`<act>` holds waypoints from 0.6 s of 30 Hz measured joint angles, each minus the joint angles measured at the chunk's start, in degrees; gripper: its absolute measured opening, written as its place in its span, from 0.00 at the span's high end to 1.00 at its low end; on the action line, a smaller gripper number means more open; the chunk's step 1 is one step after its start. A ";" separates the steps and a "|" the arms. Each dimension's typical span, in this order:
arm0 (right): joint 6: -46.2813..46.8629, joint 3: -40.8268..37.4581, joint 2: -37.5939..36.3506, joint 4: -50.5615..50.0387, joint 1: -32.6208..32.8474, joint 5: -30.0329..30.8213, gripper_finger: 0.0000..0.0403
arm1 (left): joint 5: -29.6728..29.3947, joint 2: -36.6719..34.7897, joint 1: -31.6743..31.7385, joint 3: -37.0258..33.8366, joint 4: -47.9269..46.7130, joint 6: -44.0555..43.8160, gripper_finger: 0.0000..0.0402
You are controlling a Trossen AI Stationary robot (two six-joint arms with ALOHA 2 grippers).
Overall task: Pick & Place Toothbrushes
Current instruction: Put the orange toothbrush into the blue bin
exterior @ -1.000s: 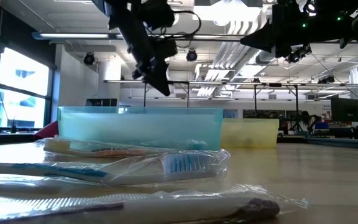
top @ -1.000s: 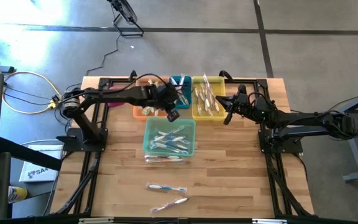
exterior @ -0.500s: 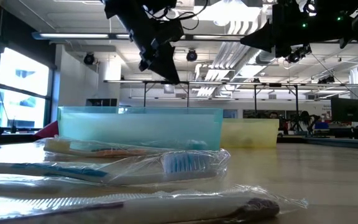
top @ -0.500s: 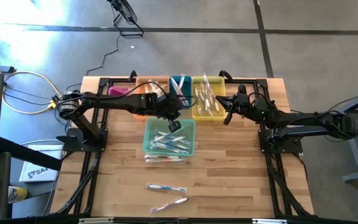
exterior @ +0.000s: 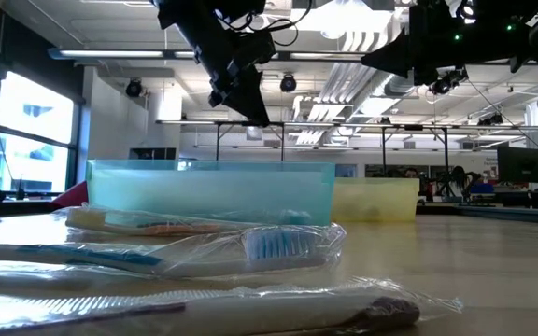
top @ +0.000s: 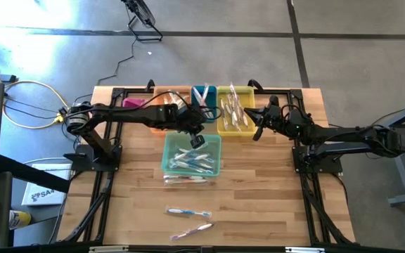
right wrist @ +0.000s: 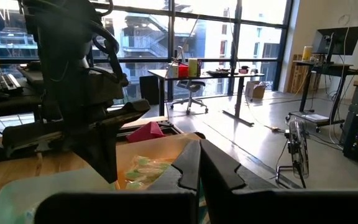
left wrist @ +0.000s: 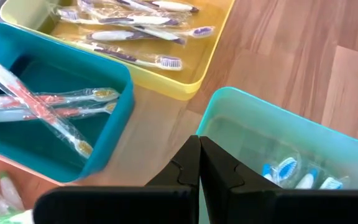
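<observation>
Wrapped toothbrushes lie in several bins: blue ones (left wrist: 284,171) in the light teal bin (top: 192,154), red-orange ones (left wrist: 42,106) in the dark teal bin (top: 202,98), purple ones (left wrist: 135,37) in the yellow bin (top: 235,116). Two more toothbrushes (top: 188,212) lie loose near the table's front edge, and others (top: 185,179) lie against the light teal bin's near wall. My left gripper (left wrist: 199,146) hangs shut and empty above that bin's far rim. My right gripper (top: 257,130) is shut, level, just right of the yellow bin, with nothing in it.
An orange bin (right wrist: 142,168) with green-wrapped brushes and a pink bin (top: 136,103) stand at the far left, partly under my left arm. Black frame rails (top: 104,169) run along both table sides. Bare wood (top: 273,204) lies at the near right.
My left gripper has swung from over the orange and dark teal bins toward the table's right and near side, ending over the light teal bin's far rim, then held still. It has stayed shut. No toothbrush has moved.
</observation>
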 joint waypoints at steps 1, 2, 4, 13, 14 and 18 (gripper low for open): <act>-0.02 0.00 0.02 0.00 0.00 0.02 0.99 | -0.02 0.00 0.02 -0.02 0.00 0.36 1.00; -0.02 0.00 0.00 0.00 0.00 0.02 0.99 | -0.04 0.00 0.02 -0.02 0.00 0.80 1.00; -0.06 0.00 0.02 0.24 0.02 0.16 0.99 | -0.42 0.00 0.02 -0.02 0.13 3.22 1.00; -0.19 0.00 0.01 0.94 0.00 0.21 0.99 | 8.13 -0.02 -0.48 -0.06 4.28 13.78 1.00; -0.24 0.00 -0.01 0.94 0.00 0.21 0.99 | 9.77 -0.47 -0.48 -0.08 4.10 15.33 1.00; -1.80 0.00 0.02 1.73 0.02 0.21 0.99 | 11.73 -1.68 -0.28 0.04 2.00 16.84 1.00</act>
